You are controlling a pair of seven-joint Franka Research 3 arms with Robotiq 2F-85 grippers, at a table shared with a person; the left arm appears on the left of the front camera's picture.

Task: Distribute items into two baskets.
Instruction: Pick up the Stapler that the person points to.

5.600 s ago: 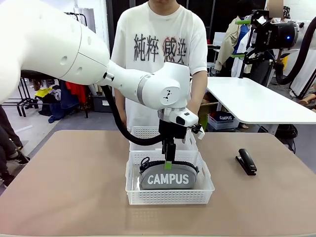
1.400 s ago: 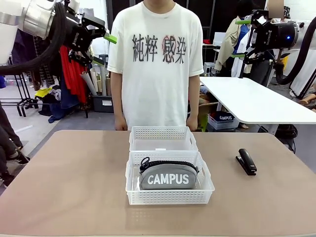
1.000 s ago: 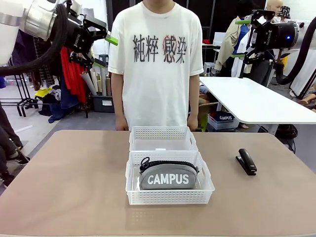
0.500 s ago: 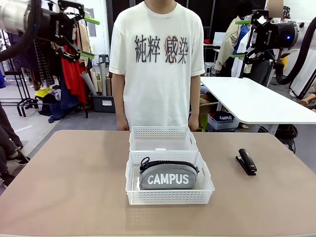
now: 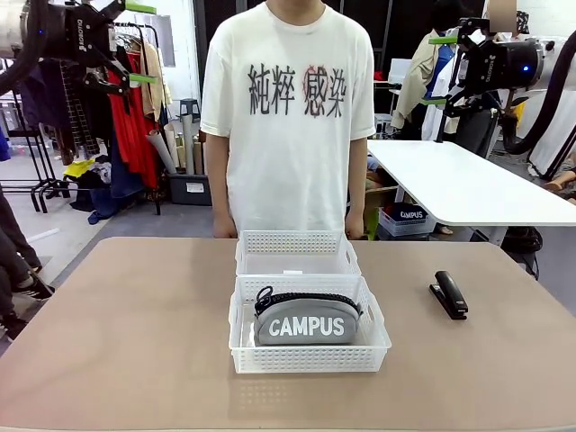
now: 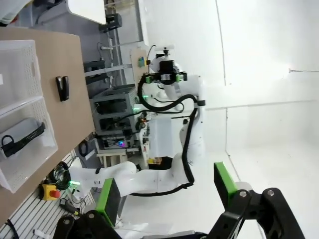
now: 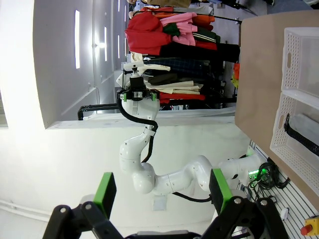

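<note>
The grey "CAMPUS" pouch [image 5: 306, 321] lies in the nearer white basket [image 5: 310, 360] at the table's middle. The second basket [image 5: 297, 241] stands right behind it with nothing showing inside. The black stapler [image 5: 449, 294] lies on the table to the right. My left gripper [image 5: 141, 43] is raised high at the upper left, open and holding nothing. My right gripper [image 5: 439, 70] is high at the upper right, also open. In the left wrist view the open gripper [image 6: 167, 191] faces the white wall, with the pouch [image 6: 20, 134] and stapler [image 6: 62, 88] off at the left side. The right wrist view has its open gripper [image 7: 161, 190] and the pouch [image 7: 305, 124].
A person in a white printed T-shirt [image 5: 288, 108] stands at the table's far edge, arms down, just behind the baskets. A white table [image 5: 459, 184] stands behind on the right. The brown tabletop [image 5: 135, 342] is bare left of the baskets.
My left gripper, open all along, has swung further left and up over the last second. Several seconds ago it hung low over the pouch in the nearer basket. The right arm has stayed still.
</note>
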